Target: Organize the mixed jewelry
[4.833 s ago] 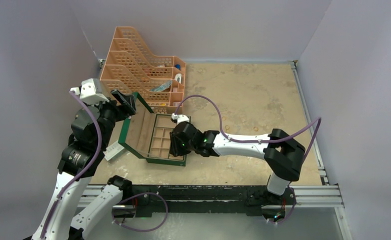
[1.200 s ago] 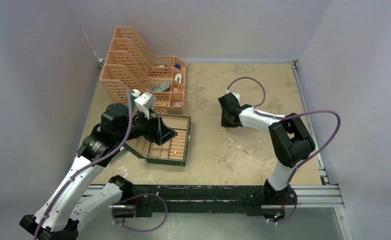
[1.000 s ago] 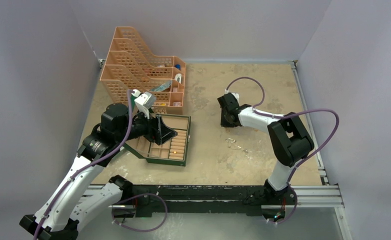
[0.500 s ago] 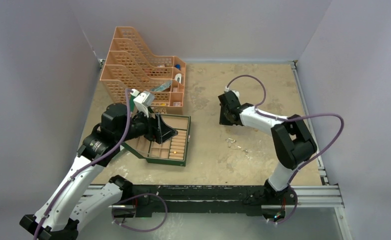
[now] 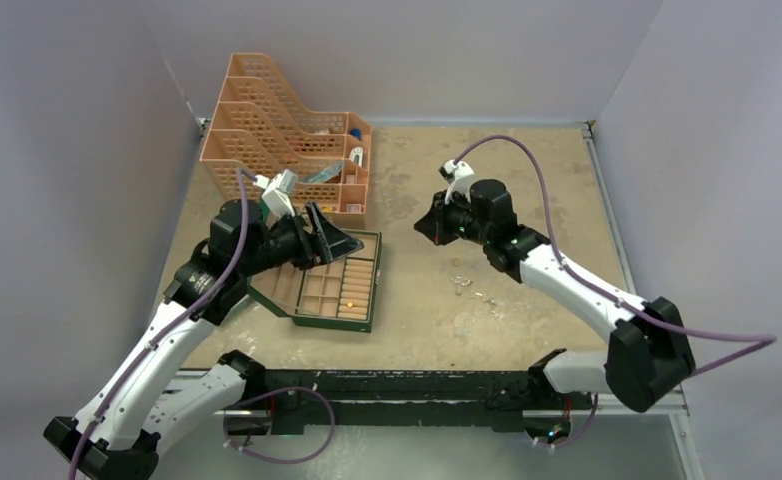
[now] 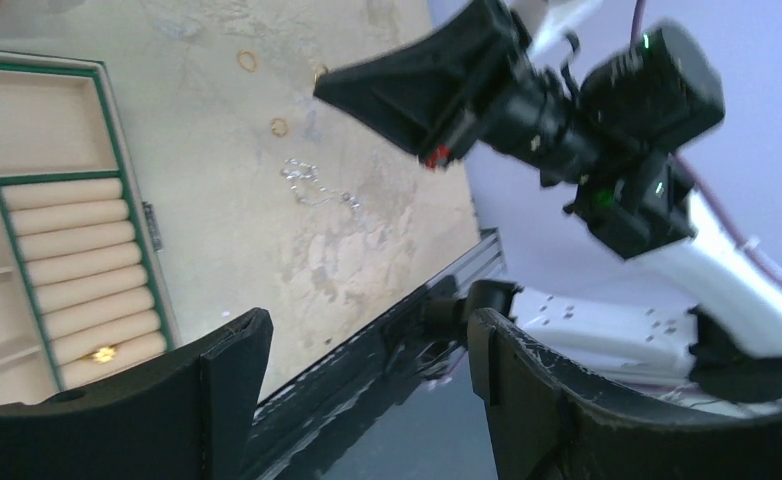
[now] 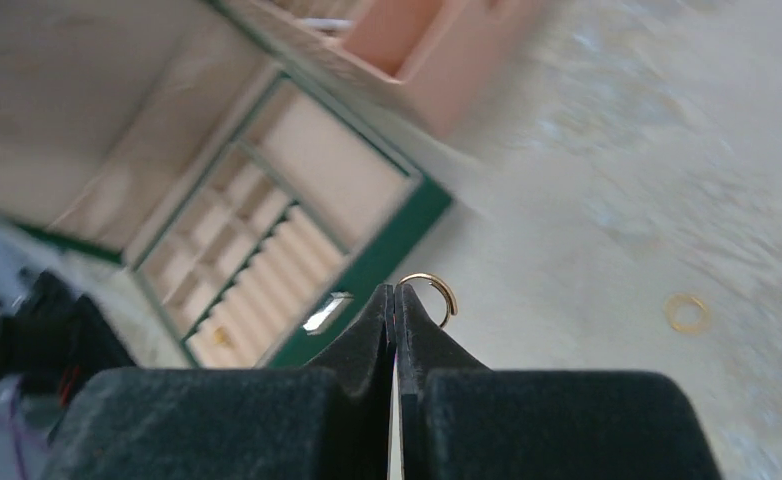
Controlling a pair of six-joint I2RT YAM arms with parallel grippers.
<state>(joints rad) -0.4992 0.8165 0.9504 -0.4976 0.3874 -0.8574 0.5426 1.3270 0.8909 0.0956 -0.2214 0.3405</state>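
My right gripper (image 5: 425, 228) is shut on a thin gold ring (image 7: 435, 290) and holds it in the air, right of the open green box (image 5: 352, 322). The ring sticks out past the fingertips (image 7: 395, 300). The box's beige ring rolls hold one small gold piece (image 6: 103, 353). My left gripper (image 5: 335, 240) is open and empty above the box; its own view shows it well above the table (image 6: 362, 340). Loose gold rings (image 6: 279, 126) and a silvery chain (image 6: 312, 185) lie on the table right of the box. Another ring lies in the right wrist view (image 7: 687, 312).
An orange mesh rack (image 5: 277, 130) stands at the back left, just behind the box. The box lid (image 5: 267, 290) lies open to the left under my left arm. Grey walls enclose the table; a black rail (image 5: 417, 385) runs along the front edge.
My right gripper has swung right, away from the box, and lifted off the table with the ring in it. My left gripper has come down above the box.
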